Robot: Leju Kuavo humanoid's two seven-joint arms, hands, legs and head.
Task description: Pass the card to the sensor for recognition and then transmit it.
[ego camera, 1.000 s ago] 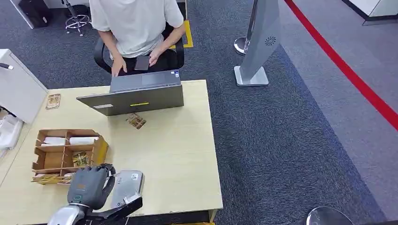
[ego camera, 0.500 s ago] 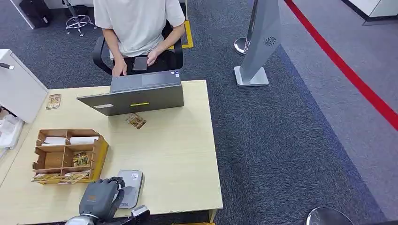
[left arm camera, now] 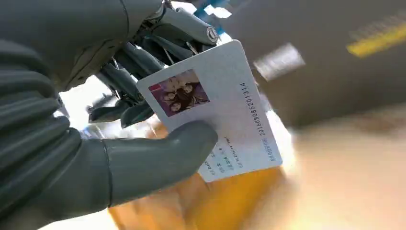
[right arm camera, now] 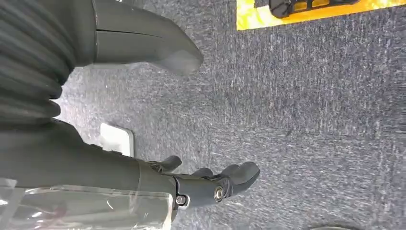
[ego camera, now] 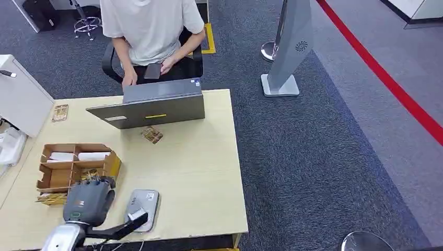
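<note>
Even, bright overhead light with soft shadows in the head view. The left wrist view is motion-blurred behind the sharp card (left arm camera: 218, 108); glare whitens patches there.

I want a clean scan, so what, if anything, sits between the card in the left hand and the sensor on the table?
Nothing visible. The left hand pinches the card beside the wooden organizer; the grey sensor lies flat just to its right, with bare table between them.

glossy plastic card (left arm camera: 225, 115), pale wood table (ego camera: 198, 172)
</note>
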